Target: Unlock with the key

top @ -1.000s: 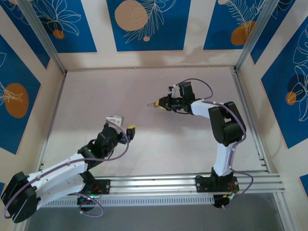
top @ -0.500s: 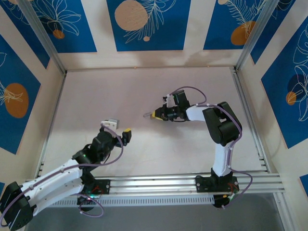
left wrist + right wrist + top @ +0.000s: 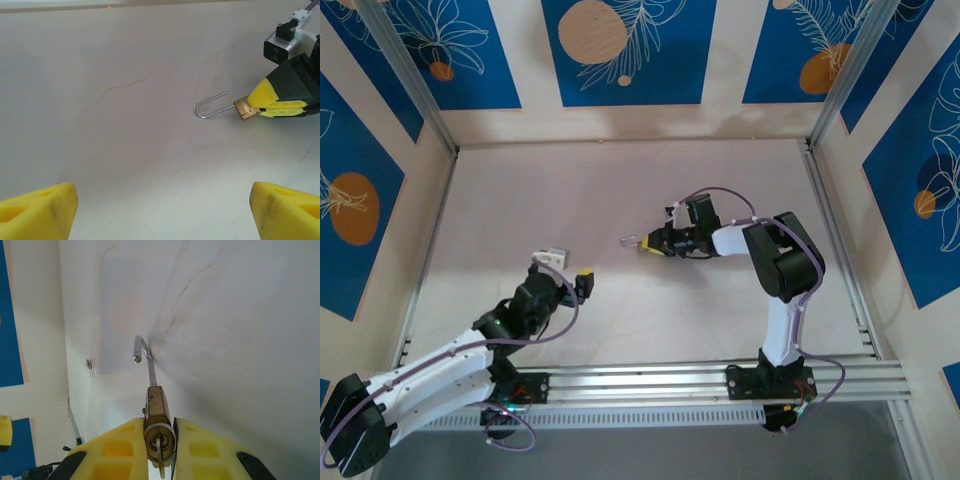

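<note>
Near the left front, the left gripper (image 3: 568, 268) hovers with its fingers spread wide, and farther out toward the middle the right gripper (image 3: 657, 243) clamps the brass padlock (image 3: 243, 108), its shackle (image 3: 151, 374) sprung open leftward, with what looks like the key (image 3: 161, 462) seated in its keyhole.

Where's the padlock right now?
Top view: the padlock is at the centre of the table, pinched in the right gripper, shackle pointing left; open left gripper sits apart.
</note>
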You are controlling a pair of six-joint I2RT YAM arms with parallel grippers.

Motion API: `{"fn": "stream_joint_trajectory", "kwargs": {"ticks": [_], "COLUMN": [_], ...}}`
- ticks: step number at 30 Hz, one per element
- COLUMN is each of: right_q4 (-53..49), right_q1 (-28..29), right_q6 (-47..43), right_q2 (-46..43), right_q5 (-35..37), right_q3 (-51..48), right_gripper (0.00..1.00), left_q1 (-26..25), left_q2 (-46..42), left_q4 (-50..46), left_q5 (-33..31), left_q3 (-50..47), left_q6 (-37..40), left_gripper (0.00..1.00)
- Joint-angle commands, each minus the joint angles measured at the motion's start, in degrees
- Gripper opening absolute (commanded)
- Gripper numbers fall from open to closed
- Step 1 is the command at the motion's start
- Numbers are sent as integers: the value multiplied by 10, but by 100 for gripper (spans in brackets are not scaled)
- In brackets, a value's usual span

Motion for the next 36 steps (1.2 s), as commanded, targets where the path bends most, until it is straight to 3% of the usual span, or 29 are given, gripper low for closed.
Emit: {"fn": "stream_joint_trajectory", "kwargs": {"ticks": [1, 6, 10, 14, 17, 22, 24, 28, 32, 36], "right_q4": [-18, -41, -70, -103, -118, -186, -234, -357, -427, -463], "right_q1": [-13, -29, -41, -53, -55, -45, -44, -48, -58, -85], "right_q6": [-2, 0, -6, -8, -16, -55, -76, -111, -149, -166], "right_q2": [24, 24, -1, -49, -101, -176, -204, -250, -237, -186], "right_q5": [-10, 4, 37, 87, 109, 145, 189, 375, 518, 540], "right_q3": [16, 24, 27, 18, 0, -10, -11, 9, 50, 99], "right_gripper": [20, 44, 50, 51, 51, 51, 51, 54, 56, 57], "left_q1": [4, 5, 6, 8, 19, 52, 67, 84, 91, 98], "left_q2": [8, 19, 18, 2, -9, -6, -4, 19, 94, 173], "left_q4": [17, -27, -79, -98, -134, -197, -214, -237, -266, -268], "left_q5": [-1, -25, -38, -97, -133, -140, -130, -103, -60, -35], "left_q3": [6, 50, 105, 125, 144, 180, 196, 256, 353, 436], "left_q6": [12, -2, -5, -24, -45, -76, -78, -44, 8, 55], "left_gripper": [89, 92, 93, 97, 97, 94, 94, 95, 97, 99]}}
